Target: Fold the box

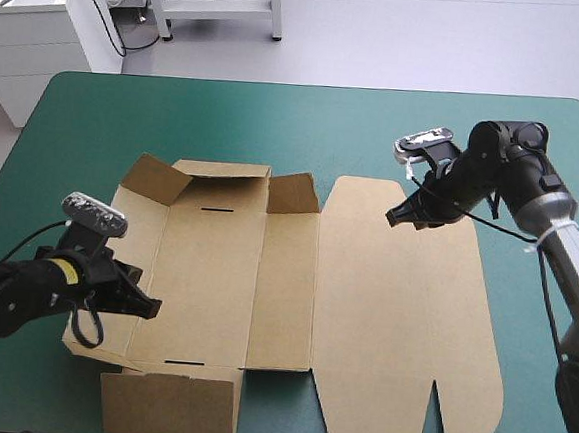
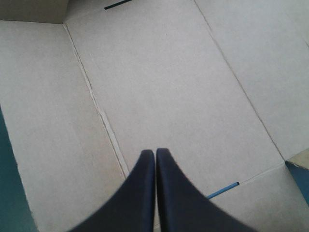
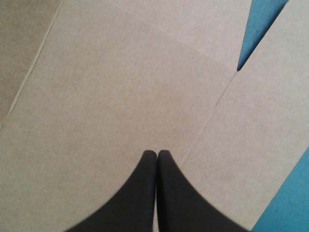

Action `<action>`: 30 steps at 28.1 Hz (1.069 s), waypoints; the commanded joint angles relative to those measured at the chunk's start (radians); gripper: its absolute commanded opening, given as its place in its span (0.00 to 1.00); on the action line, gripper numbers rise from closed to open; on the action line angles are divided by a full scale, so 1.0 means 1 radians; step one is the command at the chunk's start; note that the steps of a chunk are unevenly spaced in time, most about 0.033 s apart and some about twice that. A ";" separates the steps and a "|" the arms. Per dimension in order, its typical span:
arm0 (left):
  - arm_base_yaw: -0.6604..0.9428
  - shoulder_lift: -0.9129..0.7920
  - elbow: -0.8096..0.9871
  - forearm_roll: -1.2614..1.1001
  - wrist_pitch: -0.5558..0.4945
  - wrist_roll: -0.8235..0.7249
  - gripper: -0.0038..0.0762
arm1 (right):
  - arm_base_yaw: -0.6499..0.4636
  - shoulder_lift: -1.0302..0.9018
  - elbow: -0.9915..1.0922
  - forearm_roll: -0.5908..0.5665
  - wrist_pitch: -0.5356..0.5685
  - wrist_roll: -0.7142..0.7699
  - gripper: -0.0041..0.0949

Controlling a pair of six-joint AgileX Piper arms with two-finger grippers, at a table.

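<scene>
Poised at 8 o'clock over the brown box (image 1: 283, 296) lying mid-tabletop (image 1: 277, 115), the left end effector (image 1: 151, 309) is pinched together, empty. The right end effector (image 1: 391, 219) — likewise closed — sits at 2 o'clock. Best bet: push squarely along the crease (image 2: 96, 104).

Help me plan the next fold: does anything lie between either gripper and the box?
Nothing visible does. The left gripper, shut, points at the box near its left wall crease; the right gripper, shut, is over the flat lid. Only bare brown board lies ahead of each.
</scene>
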 commanded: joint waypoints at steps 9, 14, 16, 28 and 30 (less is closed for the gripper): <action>-0.008 0.249 -0.196 -0.008 -0.049 -0.010 0.04 | -0.007 -0.353 0.291 0.019 -0.037 -0.005 0.02; -0.006 0.317 -0.270 -0.008 -0.007 0.002 0.04 | -0.007 -0.517 0.423 0.053 -0.079 0.000 0.02; -0.006 0.332 -0.292 -0.003 0.033 0.002 0.04 | -0.007 -0.572 0.461 0.061 -0.088 0.000 0.02; 0.470 0.366 -0.356 -0.352 0.278 0.288 0.04 | -0.007 -0.808 0.622 0.057 -0.092 0.000 0.02; 0.623 0.368 -0.356 -0.430 0.276 0.319 0.04 | -0.007 -0.823 0.622 0.057 -0.089 -0.005 0.02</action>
